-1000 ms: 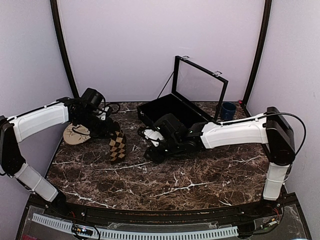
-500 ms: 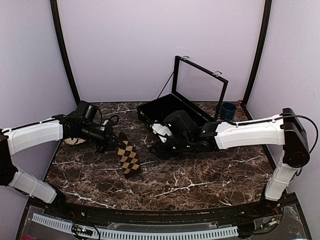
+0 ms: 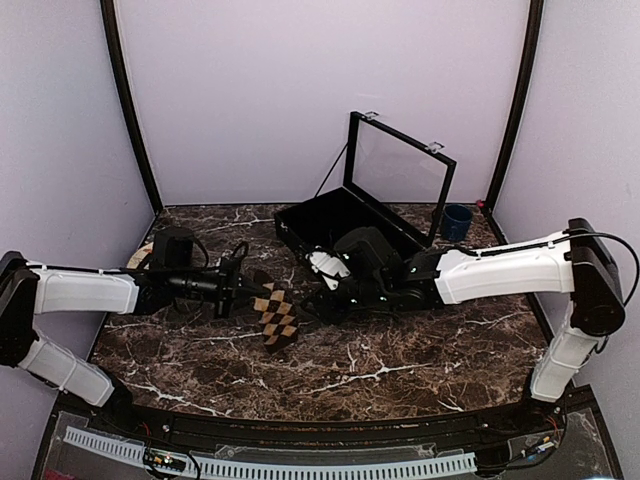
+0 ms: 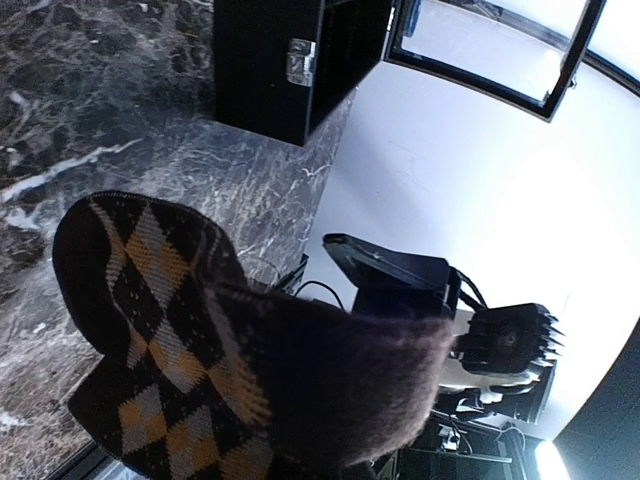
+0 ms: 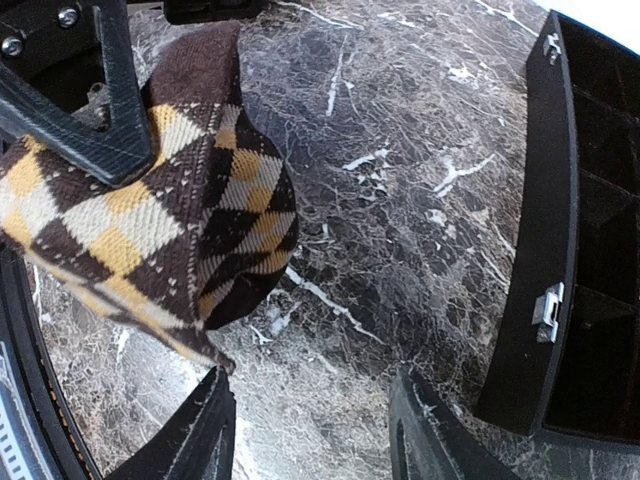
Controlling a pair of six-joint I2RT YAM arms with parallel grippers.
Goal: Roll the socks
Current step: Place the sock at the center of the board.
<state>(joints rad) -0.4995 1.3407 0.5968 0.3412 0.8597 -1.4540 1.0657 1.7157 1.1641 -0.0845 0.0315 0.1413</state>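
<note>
Progress is slight, by my reading. The left claw, reaching in low from the left, is pressed together on one end of the tan-diamond sock. The sock trails out ahead of the claw's tips and hangs toward the marble table; whether it touches the table I cannot tell. In the left wrist view the sock fills the space just in front of that claw as a loose, drooping fold, not a tight coil. The right wrist view shows one dark finger of the left claw lying across the fabric, with the cloth beneath it slack and bulging.

Just right of the sock, the right claw stands spread. Only bare marble lies between its two tips. It is near the sock but pinches nothing. Behind the right claw sits an open black case, and farther right a small blue cup.

So this sock is lifted and held out but not yet rolled. The whole roll is left to do, likely with the right claw taking the loose end. The red-and-orange sock shows in no view, so I cannot tell whether it is rolled already or waiting.
</note>
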